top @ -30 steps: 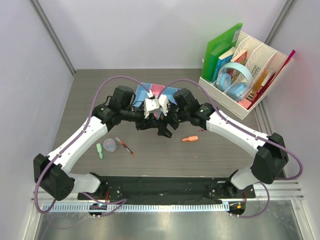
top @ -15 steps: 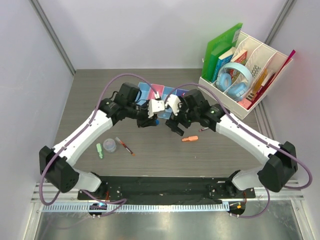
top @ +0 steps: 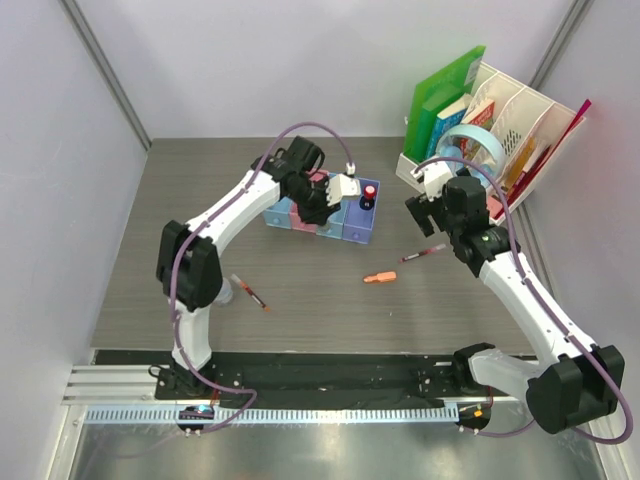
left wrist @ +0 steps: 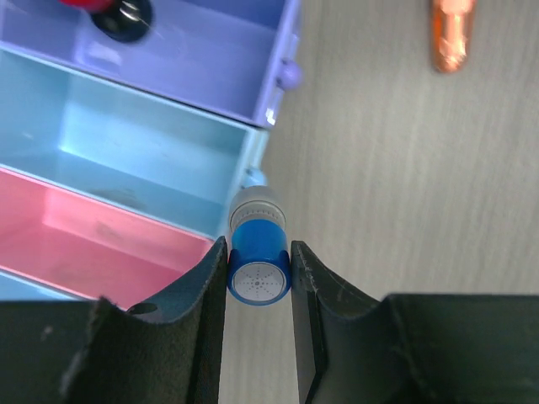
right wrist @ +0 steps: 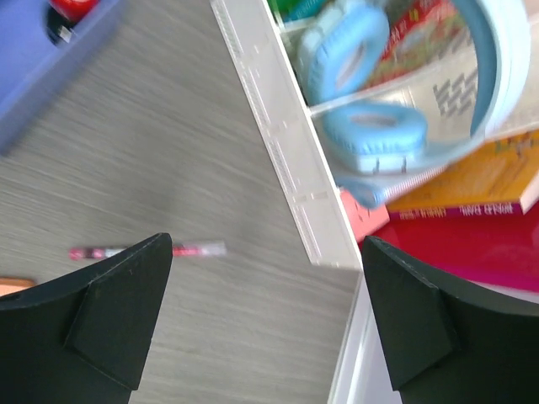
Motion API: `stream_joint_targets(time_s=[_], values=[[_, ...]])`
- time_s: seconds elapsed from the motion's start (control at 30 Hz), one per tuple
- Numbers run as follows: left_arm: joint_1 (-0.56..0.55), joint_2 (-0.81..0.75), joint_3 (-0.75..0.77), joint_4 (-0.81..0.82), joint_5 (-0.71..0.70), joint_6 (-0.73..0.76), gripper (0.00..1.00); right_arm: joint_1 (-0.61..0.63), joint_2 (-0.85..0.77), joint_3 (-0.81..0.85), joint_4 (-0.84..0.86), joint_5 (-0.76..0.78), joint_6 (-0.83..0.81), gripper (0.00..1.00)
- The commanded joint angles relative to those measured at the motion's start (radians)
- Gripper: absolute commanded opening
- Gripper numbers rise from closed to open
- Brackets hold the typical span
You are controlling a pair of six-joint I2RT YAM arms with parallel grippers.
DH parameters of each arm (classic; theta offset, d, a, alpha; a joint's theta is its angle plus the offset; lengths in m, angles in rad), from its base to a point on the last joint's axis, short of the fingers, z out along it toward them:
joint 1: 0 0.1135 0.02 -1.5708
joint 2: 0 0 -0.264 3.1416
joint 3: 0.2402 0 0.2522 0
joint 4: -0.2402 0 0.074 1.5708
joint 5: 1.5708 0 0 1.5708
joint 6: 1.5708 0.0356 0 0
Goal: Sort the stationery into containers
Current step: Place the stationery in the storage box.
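- Left gripper [left wrist: 258,251] clamped on short blue-capped cylinder [left wrist: 258,282], held by near rim of light-blue plastic tray [left wrist: 135,156], probably for dropping in.
- Right gripper [right wrist: 266,244] fingers wide apart, empty, over slim red pen [right wrist: 143,251], right.

The table [top: 300,320] is grey with a fine streaked wood grain. The joined trays [left wrist: 126,143] run pale blue, pink, pale blue, then lilac-blue. The blue-capped bit [left wrist: 259,252] has a bright blue cap, a white dotted end and a ribbed silvery body. The red-capped bit [top: 369,192] is dark below its cap. The orange piece [top: 379,278] is plain orange. The pen [top: 424,253] is pinkish red with dark bands. The left gripper [left wrist: 258,257] and right gripper [right wrist: 265,246] are matte black. The organizer [right wrist: 286,143] is white, its dividers dotted with holes. The headphones [right wrist: 370,135] are pale blue, the folder [top: 445,95] is vivid green, and a book [right wrist: 472,181] is orange-yellow.
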Motion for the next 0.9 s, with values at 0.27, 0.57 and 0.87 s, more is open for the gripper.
stream_joint_targets(time_s=[0.27, 0.57, 0.87], values=[[-0.041, 0.15, 0.36, -0.119, 0.011, 0.126, 0.0, -0.081, -0.084, -0.153, 0.057, 0.191, -0.015, 1.0], [-0.113, 0.265, 0.44, -0.1, -0.025, 0.178, 0.0, -0.092, -0.119, -0.228, 0.063, 0.209, 0.038, 1.0], [-0.116, 0.368, 0.546, -0.075, -0.048, 0.192, 0.0, -0.094, -0.179, -0.253, 0.039, 0.212, 0.045, 1.0]])
